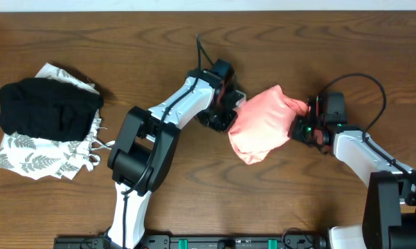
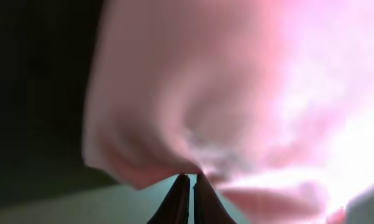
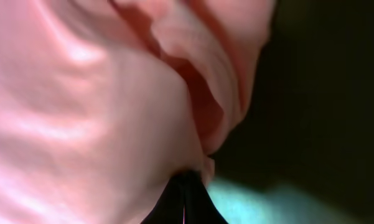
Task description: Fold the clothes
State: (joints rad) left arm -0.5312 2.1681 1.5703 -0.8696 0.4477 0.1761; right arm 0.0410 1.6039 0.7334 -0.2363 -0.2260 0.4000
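The salmon-pink T-shirt (image 1: 263, 123) hangs bunched between my two grippers above the middle of the table; its lettering is hidden in the folds. My left gripper (image 1: 234, 109) is shut on the shirt's left edge; in the left wrist view its fingertips (image 2: 191, 180) pinch the pink fabric (image 2: 236, 93). My right gripper (image 1: 306, 123) is shut on the shirt's right edge; in the right wrist view its fingertips (image 3: 190, 177) pinch the pink fabric (image 3: 99, 112), which fills most of the view.
A black folded garment (image 1: 48, 107) lies on a white garment with grey leaf print (image 1: 45, 155) at the left of the wooden table (image 1: 208, 200). A black cable (image 1: 363, 79) loops behind the right arm.
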